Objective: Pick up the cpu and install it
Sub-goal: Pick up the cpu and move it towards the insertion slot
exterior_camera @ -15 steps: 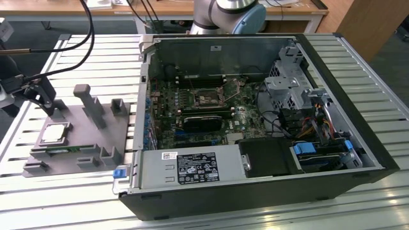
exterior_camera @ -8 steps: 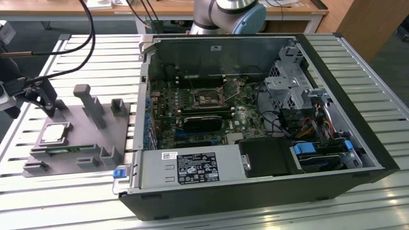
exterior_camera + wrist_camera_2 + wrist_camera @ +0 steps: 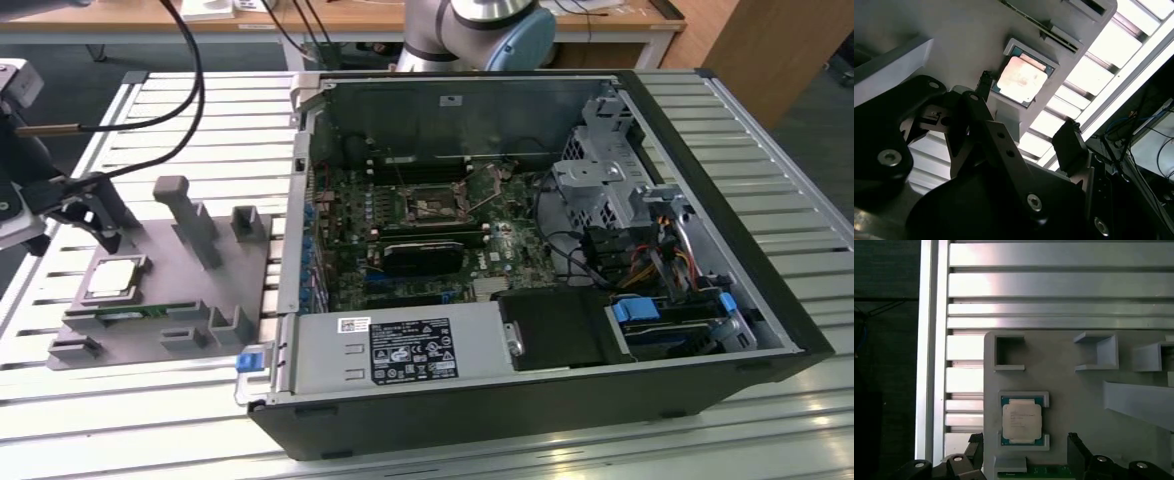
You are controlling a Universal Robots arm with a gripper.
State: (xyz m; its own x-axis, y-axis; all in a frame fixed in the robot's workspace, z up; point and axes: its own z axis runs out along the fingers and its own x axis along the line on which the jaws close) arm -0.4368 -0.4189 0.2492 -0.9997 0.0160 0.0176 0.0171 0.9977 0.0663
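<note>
You have the cpu (image 3: 1021,421) lying in its recess on the grey fixture (image 3: 1069,385); the print on its lid is too small to read. Your gripper (image 3: 1024,440) hangs over it, jaws spread wide and empty. A white printed label (image 3: 407,357) sits inside the computer case (image 3: 747,200).

Robotics lab or workshop, not a home. A slatted aluminium desk (image 3: 774,130) carried an opened computer case (image 3: 441,425) with its motherboard (image 3: 427,220) exposed. Beside it was a grey fixture plate (image 3: 147,235) with moulded part holders. A robot arm base (image 3: 474,30) stood at the far edge and black cables (image 3: 198,75) hung over the desk. A wooden desk (image 3: 347,18) sat behind.
</note>
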